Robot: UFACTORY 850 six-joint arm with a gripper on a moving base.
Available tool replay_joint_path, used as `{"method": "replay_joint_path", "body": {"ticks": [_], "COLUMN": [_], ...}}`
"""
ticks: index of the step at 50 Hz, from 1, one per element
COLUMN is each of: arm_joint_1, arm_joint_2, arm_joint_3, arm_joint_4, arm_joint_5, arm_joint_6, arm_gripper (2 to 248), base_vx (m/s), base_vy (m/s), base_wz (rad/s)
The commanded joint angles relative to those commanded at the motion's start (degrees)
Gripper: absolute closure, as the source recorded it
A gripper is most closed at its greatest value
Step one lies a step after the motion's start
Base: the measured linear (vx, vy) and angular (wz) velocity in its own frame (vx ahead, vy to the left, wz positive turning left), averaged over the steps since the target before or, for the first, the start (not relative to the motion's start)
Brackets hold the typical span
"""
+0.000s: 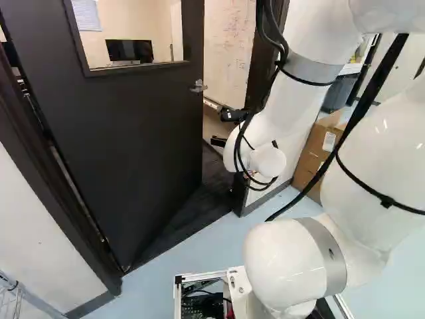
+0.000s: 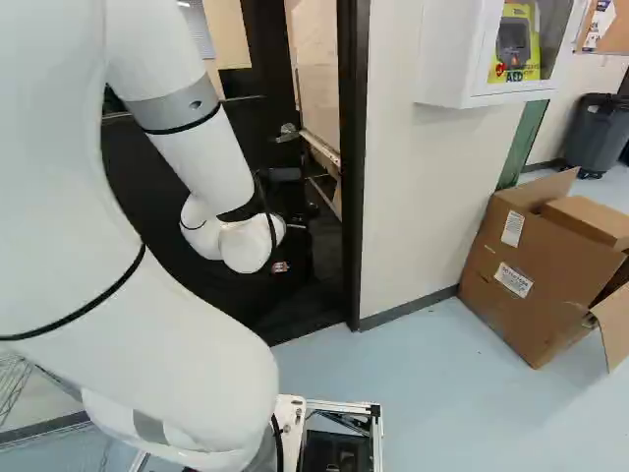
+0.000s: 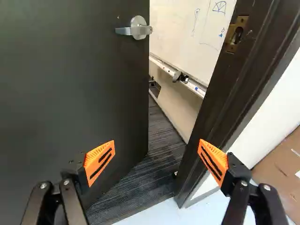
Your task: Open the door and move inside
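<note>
In the left base view my gripper (image 1: 224, 128) is held at the doorway, below and beyond the lever handle (image 1: 198, 87). The dark door (image 1: 126, 133) stands ajar, swung away from me. From the wrist, the gripper (image 3: 156, 157) is wide open with nothing between its orange pads. One finger lies over the door face (image 3: 70, 84), the other over the dark door frame (image 3: 211, 108); contact cannot be told. The silver handle (image 3: 137, 29) sits on the door's free edge, ahead of the fingers. Through the gap shows dark carpet (image 3: 164, 140).
Beyond the opening is a whiteboard (image 3: 187, 28) with a tray (image 3: 180, 77). The latch-side frame (image 2: 352, 177) borders a white wall (image 2: 423, 197) bearing an AED cabinet (image 2: 491, 54). An open cardboard box (image 2: 521, 275) stands on the pale blue floor (image 2: 442, 393) beside that wall.
</note>
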Motion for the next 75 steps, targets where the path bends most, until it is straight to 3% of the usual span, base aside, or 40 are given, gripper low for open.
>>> {"method": "replay_joint_path", "body": {"ticks": [75], "arm_joint_1": [0.0], "arm_joint_2": [0.0], "arm_joint_3": [0.0], "arm_joint_4": [0.0], "arm_joint_5": [0.0], "arm_joint_6": [0.0], "arm_gripper": [3], "base_vx": [0.072], "base_vy": [0.069], "base_wz": [-0.016]}}
